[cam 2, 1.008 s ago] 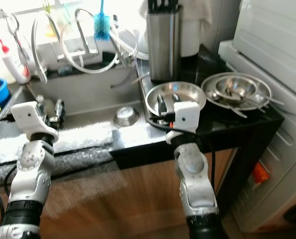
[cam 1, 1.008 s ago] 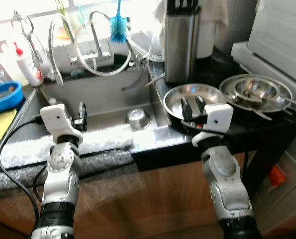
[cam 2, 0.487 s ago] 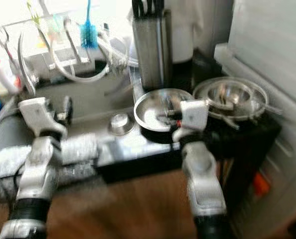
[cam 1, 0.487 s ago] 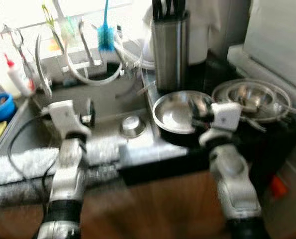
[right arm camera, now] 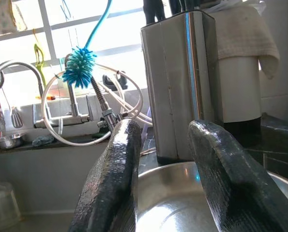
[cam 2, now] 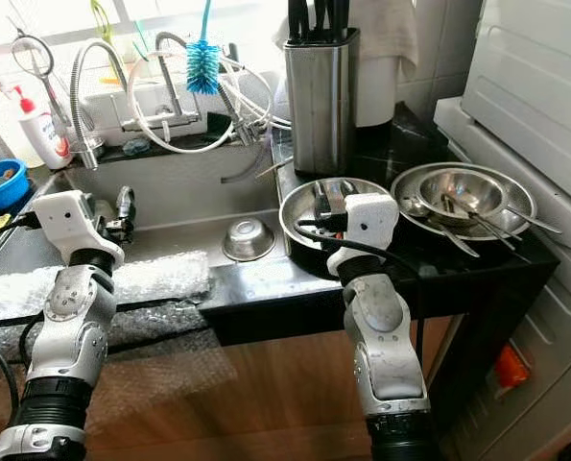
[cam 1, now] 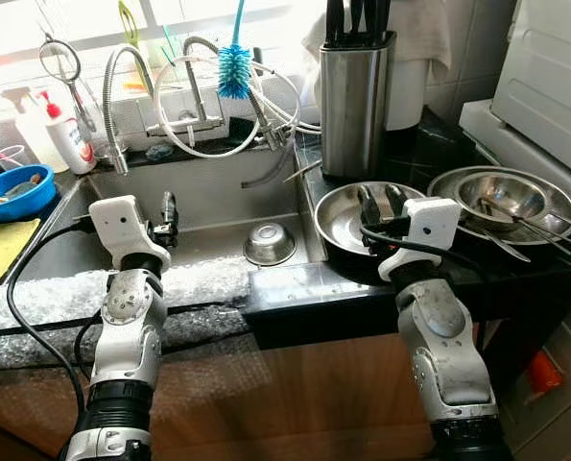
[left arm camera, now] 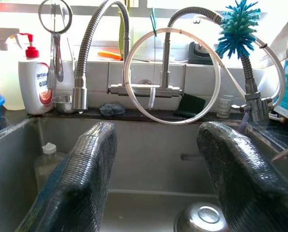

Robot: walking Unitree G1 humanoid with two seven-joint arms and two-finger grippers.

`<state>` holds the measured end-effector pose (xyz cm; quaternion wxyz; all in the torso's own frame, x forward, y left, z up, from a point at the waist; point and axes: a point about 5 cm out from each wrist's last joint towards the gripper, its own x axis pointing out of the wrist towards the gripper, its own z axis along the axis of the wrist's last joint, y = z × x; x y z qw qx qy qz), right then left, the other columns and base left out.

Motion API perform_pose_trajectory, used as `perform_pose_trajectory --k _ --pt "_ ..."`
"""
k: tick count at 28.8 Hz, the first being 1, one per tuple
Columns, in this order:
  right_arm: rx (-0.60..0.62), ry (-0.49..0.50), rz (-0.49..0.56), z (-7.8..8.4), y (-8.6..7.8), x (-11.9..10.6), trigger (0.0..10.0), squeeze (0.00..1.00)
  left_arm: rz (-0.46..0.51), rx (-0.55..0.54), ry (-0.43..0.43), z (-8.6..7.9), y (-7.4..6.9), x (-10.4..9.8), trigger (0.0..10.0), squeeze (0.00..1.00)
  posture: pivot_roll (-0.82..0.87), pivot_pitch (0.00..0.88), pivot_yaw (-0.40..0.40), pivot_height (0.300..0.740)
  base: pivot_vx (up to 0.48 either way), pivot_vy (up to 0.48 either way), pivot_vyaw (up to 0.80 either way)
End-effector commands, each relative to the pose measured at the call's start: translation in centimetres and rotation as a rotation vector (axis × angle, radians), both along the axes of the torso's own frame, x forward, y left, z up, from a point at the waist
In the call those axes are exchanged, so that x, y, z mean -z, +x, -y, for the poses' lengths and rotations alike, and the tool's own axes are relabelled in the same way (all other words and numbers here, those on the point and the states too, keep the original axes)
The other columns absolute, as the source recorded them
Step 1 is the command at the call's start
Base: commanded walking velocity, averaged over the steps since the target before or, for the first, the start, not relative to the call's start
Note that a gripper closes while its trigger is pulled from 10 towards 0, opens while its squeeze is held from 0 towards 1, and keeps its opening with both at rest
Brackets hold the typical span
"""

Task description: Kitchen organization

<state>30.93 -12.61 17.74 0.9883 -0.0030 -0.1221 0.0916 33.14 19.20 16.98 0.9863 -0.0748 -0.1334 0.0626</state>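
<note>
My left gripper point(cam 1: 167, 211) hovers over the steel sink point(cam 1: 218, 197), open and empty; its fingers point(left arm camera: 81, 179) frame the faucet point(left arm camera: 163, 89). A small steel bowl point(cam 1: 269, 245) lies upside down on the sink floor, just ahead and to the right of that gripper. My right gripper point(cam 1: 381, 202) sits low over a wide shallow steel pan point(cam 1: 338, 221) on the black counter, open, with nothing between its fingers point(right arm camera: 110, 179). The pan's shiny inside point(right arm camera: 173, 212) lies right under them.
A steel knife block point(cam 1: 354, 96) stands behind the pan. Stacked steel bowls with utensils point(cam 1: 501, 192) sit at the right. A blue brush point(cam 1: 233, 69), hoses, soap bottles point(cam 1: 64, 134) and a blue bowl point(cam 1: 11, 192) line the sink's back and left. Bubble wrap point(cam 1: 93, 293) covers the front edge.
The whole view shifted and was blurred half a second ago, so the camera moved. Both grippers keep their places over the sink and the pan, still open.
</note>
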Motion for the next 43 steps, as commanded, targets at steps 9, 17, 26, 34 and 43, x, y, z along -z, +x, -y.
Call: perform_pose_trajectory --k 9,17,26,34,43 --pt "-0.014 -0.015 0.011 -0.1 -0.2 -0.8 10.0 0.0 -0.067 0.005 -0.068 -0.1 -0.6 2.3 10.0 0.0 -0.08 0.0 0.095 0.74 0.0 0.0 0.0" --pt "0.009 -0.023 0.013 1.1 0.1 -1.1 10.0 0.0 -0.046 0.0 -0.094 0.6 -0.8 2.4 10.0 0.0 -0.08 0.0 0.066 0.74 0.0 0.0 0.0" --pt "0.052 -0.003 0.032 1.4 0.2 -1.3 10.0 0.0 -0.019 0.042 -0.06 0.6 0.1 1.4 10.0 0.0 -0.08 0.0 0.118 0.74 0.0 0.0 0.0" --pt "0.027 0.002 0.016 0.5 -0.3 -0.4 10.0 0.0 -0.03 0.041 -0.062 0.2 0.2 1.7 10.0 0.0 -0.12 0.0 0.13 0.74 0.0 0.0 0.0" --pt "0.033 0.006 0.023 1.5 -0.2 -1.0 10.0 0.0 -0.032 0.047 -0.094 1.2 0.5 2.2 10.0 0.0 -0.17 0.0 0.125 0.74 0.0 0.0 0.0"
